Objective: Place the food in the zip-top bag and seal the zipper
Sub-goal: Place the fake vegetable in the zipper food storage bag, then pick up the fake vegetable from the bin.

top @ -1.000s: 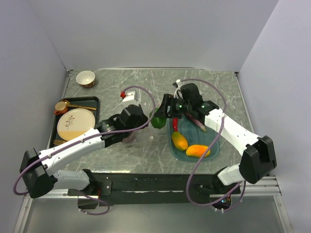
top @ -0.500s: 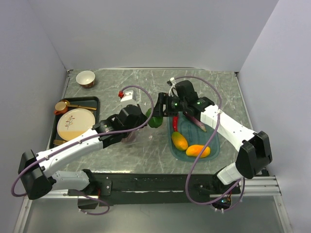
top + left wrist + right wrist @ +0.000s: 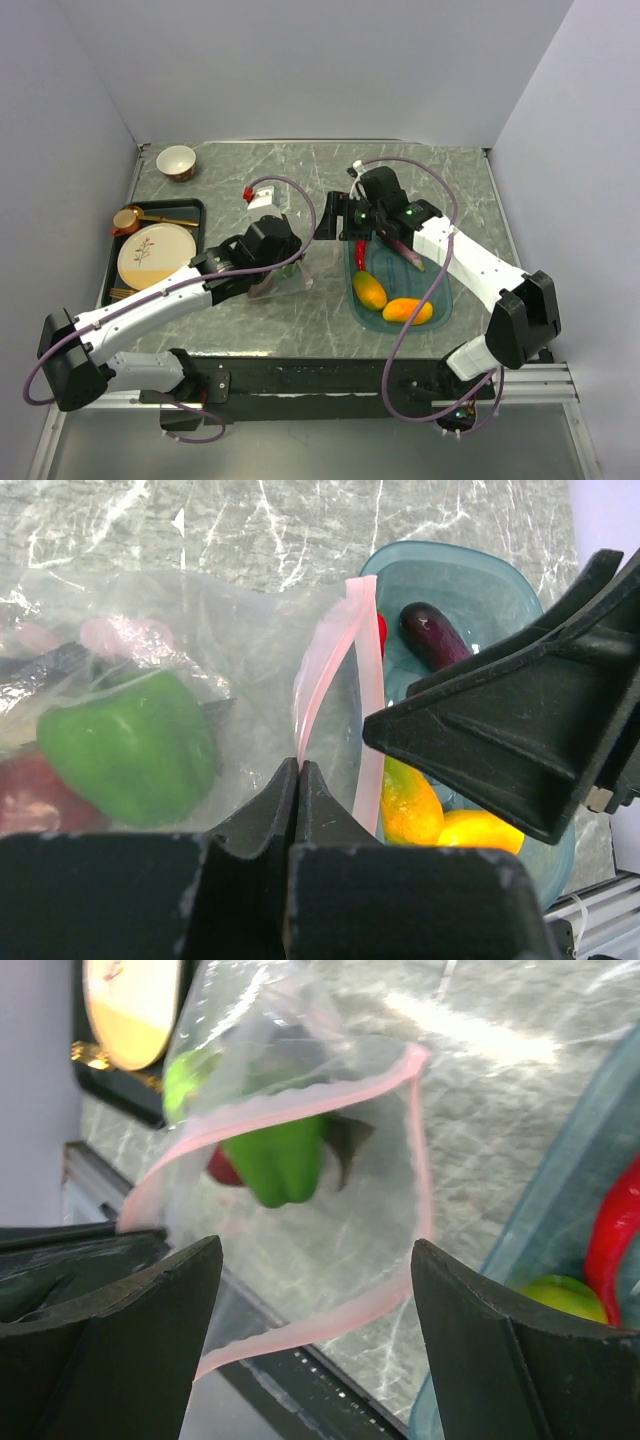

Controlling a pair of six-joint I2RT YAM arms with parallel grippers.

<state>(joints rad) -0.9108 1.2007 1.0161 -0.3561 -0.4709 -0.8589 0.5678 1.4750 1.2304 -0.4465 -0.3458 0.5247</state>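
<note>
My left gripper (image 3: 298, 770) is shut on the pale pink zipper (image 3: 335, 650) and holds the mouth of the clear zip-top bag (image 3: 330, 1230) open. The bag (image 3: 283, 280) lies left of the teal tray. A green pepper (image 3: 130, 745), a dark red apple (image 3: 30, 795) and something light green (image 3: 180, 1080) sit inside it. My right gripper (image 3: 315, 1250) is open and empty just above the bag's mouth (image 3: 330, 220). Two mangoes (image 3: 369, 290), a red chili (image 3: 360, 252) and a purple eggplant (image 3: 408, 255) lie in the tray.
The teal tray (image 3: 443, 300) is at right of centre. A black tray (image 3: 195, 205) with a patterned plate (image 3: 156, 252) and a gold cup (image 3: 126, 220) is at left. A small bowl (image 3: 176, 161) is at back left. The white block (image 3: 264, 197) is the camera on my left gripper.
My right gripper carried the green pepper left to the bag's mouth and let go. The pepper now lies inside the bag. The left gripper has kept its hold on the zipper.
</note>
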